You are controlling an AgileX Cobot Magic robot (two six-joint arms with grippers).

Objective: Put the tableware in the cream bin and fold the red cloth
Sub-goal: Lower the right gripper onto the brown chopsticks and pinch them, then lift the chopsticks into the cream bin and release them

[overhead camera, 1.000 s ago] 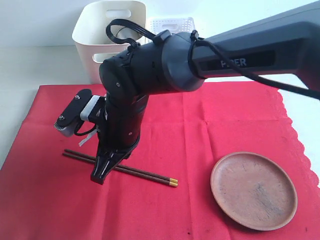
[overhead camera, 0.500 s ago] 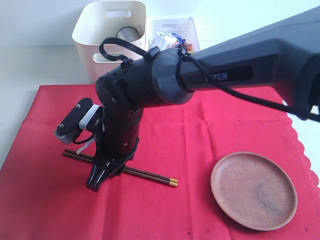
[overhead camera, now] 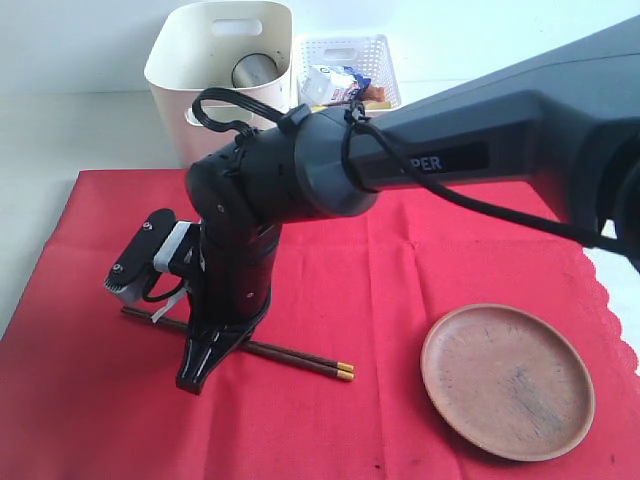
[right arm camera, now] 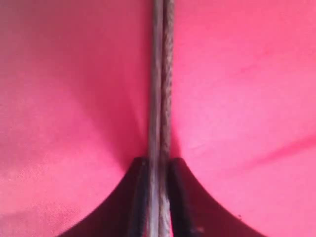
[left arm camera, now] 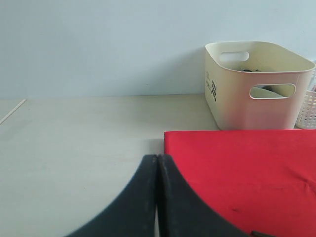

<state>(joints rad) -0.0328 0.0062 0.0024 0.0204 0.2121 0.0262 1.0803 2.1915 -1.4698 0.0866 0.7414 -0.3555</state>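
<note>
The red cloth (overhead camera: 400, 290) lies spread flat. On it lie the brown chopsticks (overhead camera: 300, 355), yellow tips pointing right. My right gripper (overhead camera: 195, 378) has reached across to the left and points down at them. In the right wrist view its jaws (right arm camera: 159, 163) are closing on the chopsticks (right arm camera: 161, 74), which run side by side between the two fingers. The round wooden plate (overhead camera: 507, 380) sits at the front right. The cream bin (overhead camera: 200, 60) stands behind the cloth with a steel cup (overhead camera: 250, 72) inside. My left gripper (left arm camera: 157, 157) is shut and empty, off the cloth's corner.
A white lattice basket (overhead camera: 345, 50) with a milk carton (overhead camera: 325, 85) stands right of the bin. The right arm's dark body hangs over the cloth's left half. The cloth's scalloped edge (overhead camera: 600, 290) runs along the right. Bare pale table (left arm camera: 74, 148) lies left of the cloth.
The right gripper has sunk and shifted left onto the chopsticks, opened briefly and is now closing round them. The arm has dropped clear of the bin and basket. Left gripper unchanged.
</note>
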